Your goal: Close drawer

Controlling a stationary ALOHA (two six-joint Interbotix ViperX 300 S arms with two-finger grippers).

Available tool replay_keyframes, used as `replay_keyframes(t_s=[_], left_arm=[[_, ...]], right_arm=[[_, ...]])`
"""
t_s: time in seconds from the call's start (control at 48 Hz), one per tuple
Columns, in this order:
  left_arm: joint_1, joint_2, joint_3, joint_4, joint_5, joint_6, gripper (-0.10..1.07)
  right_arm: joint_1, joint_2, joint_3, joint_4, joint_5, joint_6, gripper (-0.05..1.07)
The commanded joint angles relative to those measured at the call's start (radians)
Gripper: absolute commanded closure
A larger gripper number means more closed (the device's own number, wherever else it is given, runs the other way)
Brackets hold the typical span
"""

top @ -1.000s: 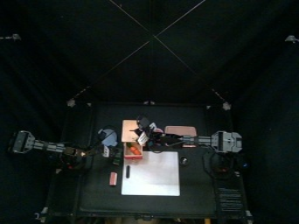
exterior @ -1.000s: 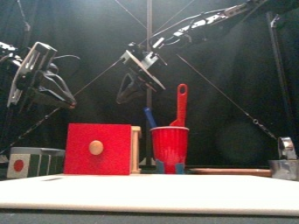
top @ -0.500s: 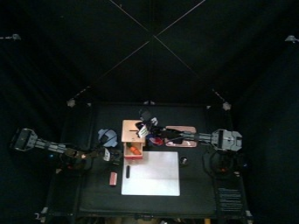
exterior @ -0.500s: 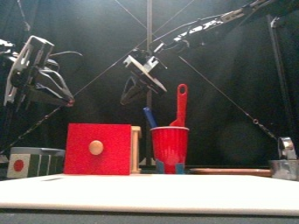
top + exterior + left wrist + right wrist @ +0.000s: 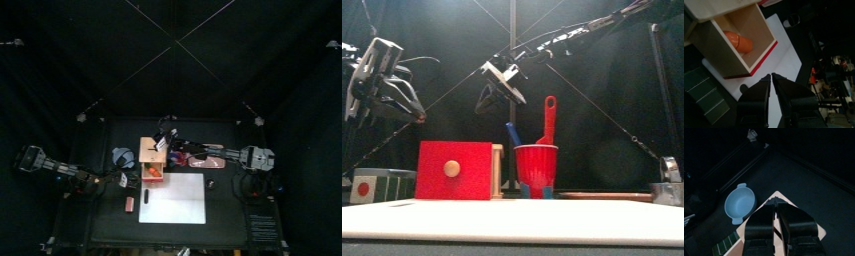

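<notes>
Drawer open — below left hand, apart.

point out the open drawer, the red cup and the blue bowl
drawer [image 5: 747,37], left wrist view, on its wooden inside floor beside the orange thing in it
red cup [image 5: 536,165], front view, on the middle of its side wall
blue bowl [image 5: 739,203], right wrist view, on the middle of its inside

A red cup stands on the bench, holding a red spatula and a blue tool. A white sheet lies flat at the front. A light-blue bowl sits apart, a pinkish plate near the cup
</notes>
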Motion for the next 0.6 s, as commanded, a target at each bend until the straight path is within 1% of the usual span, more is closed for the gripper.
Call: replay_keyframes(t_s=[0.0,0.312,0.396,0.583], left_arm=[[-0.015,0.015,-0.031,0.005,-0.005,0.003,0.42],[-0.072,0.083,-0.067,0.020,-0.006,0.003,0.42],[-0.078,0.106,-0.084,0.018,0.000,0.003,0.42],[-0.080,0.155,-0.109,0.008,0.003,0.002,0.42]], right_arm=[[-0.017,-0.018,-0.037,0.002,-0.021,-0.002,0.65],[-0.089,0.006,-0.064,0.057,-0.025,-0.002,0.65],[-0.114,0.026,-0.067,0.074,-0.020,-0.002,0.65],[-0.163,0.101,-0.095,0.106,-0.020,-0.002,0.65]])
